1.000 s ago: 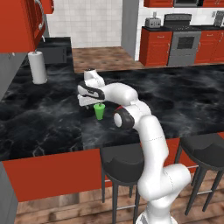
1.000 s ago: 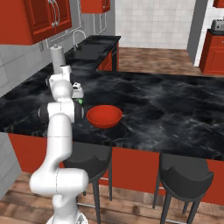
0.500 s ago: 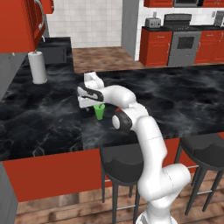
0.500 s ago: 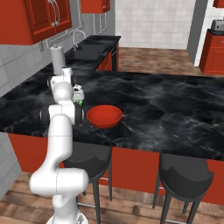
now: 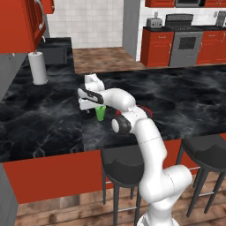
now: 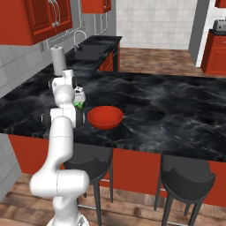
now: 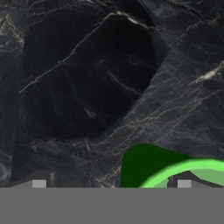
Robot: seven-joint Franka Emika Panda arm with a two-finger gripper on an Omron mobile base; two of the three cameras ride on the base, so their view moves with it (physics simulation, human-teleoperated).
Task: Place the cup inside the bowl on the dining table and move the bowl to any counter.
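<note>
The small green cup [image 5: 100, 113] stands upright on the black marble dining table [image 5: 44, 123], close to its near edge. My gripper [image 5: 91, 106] hangs open just above the cup and a little to its left. In the hand view the cup's rim [image 7: 183, 171] curves in at the lower right, by the right fingertip [image 7: 183, 183], while the gripper [image 7: 111, 183] holds nothing. The red bowl [image 6: 105, 117] sits on the table just right of the cup [image 6: 78, 104]. From the left base my arm hides most of the bowl [image 5: 146, 110].
A paper towel roll [image 5: 39, 68] stands at the table's far left, near the sink [image 5: 55, 53]. Black stools [image 5: 121, 165] [image 5: 207, 145] line the near edge. A counter on red cabinets [image 5: 159, 32] with a toaster [image 5: 153, 23] and a stove [image 5: 187, 42] lies across the room.
The hand has come down a little closer to the cup, its jaws still wide. Cup and bowl have not moved.
</note>
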